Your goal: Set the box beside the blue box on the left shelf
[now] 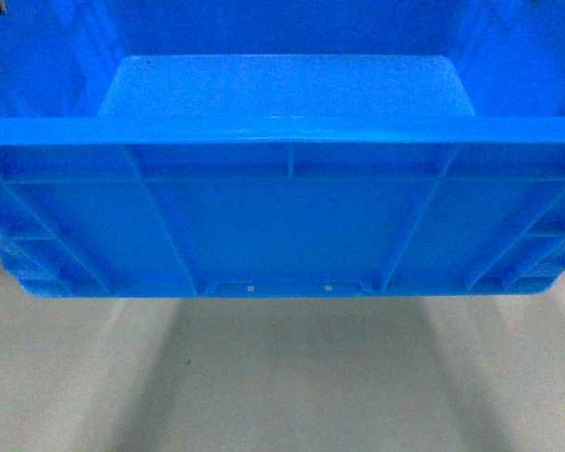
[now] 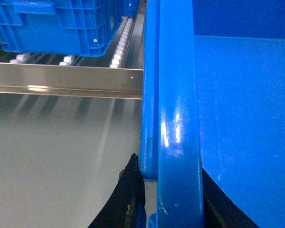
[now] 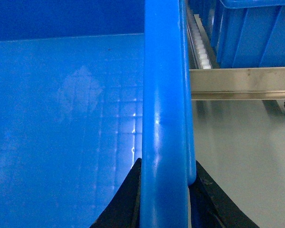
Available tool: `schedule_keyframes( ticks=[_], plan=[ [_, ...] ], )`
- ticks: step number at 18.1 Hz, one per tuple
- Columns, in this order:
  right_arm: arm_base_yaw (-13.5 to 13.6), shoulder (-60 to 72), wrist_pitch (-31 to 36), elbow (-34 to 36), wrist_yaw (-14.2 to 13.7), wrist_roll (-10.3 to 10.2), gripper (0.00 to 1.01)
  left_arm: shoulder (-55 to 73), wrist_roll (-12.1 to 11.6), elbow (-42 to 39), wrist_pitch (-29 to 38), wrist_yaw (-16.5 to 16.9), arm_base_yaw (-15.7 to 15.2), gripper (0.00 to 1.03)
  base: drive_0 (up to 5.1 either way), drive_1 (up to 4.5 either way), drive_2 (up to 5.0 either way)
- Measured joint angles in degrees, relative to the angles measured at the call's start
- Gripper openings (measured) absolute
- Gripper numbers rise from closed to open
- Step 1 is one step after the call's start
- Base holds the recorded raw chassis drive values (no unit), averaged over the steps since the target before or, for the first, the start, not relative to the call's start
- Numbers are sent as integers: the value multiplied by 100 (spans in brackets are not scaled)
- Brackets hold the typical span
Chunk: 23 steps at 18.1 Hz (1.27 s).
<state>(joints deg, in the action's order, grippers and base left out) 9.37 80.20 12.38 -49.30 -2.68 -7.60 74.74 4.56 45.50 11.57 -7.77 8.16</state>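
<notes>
dark fingers (image 2: 133,199) of the left gripper (image 2: 173,202) are seen on either side of the thick rim of the box (image 1: 282,226), one outside the wall and one inside, so the rim is clamped between them. the same is seen at the right gripper (image 3: 164,197): a black finger is pressed on each side of the opposite rim, closed on it.

the box is held off the floor (image 1: 282,377) between the two arms, its floor level and nothing in it, with its ribbed near wall filling the head view. the front bar of the left shelf (image 2: 66,78) lies just ahead of it, with white rollers (image 2: 121,45) behind the bar. a blue crate (image 2: 57,26) is already on those rails to the left, and another blue crate (image 3: 256,33) is seen on the right.

the box is judged stiff and, being empty, fairly light, but wide and awkward. its plastic is glossy, so slipping along the rim is a risk. the rim midpoints on the two short sides are judged the soundest hold, with even pressure kept on both.
</notes>
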Motion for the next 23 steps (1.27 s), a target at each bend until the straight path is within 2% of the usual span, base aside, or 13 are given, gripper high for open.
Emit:
schedule_keyframes(
  ticks=[9, 23],
  plan=[
    [0, 0, 13, 0, 0, 0, 21, 0, 2, 0, 13, 0, 0, 16, 0, 0, 0],
    [0, 0, 0, 0, -2, 7, 21, -2, 0, 0, -2, -9, 0, 16, 7, 439, -424]
  ],
)
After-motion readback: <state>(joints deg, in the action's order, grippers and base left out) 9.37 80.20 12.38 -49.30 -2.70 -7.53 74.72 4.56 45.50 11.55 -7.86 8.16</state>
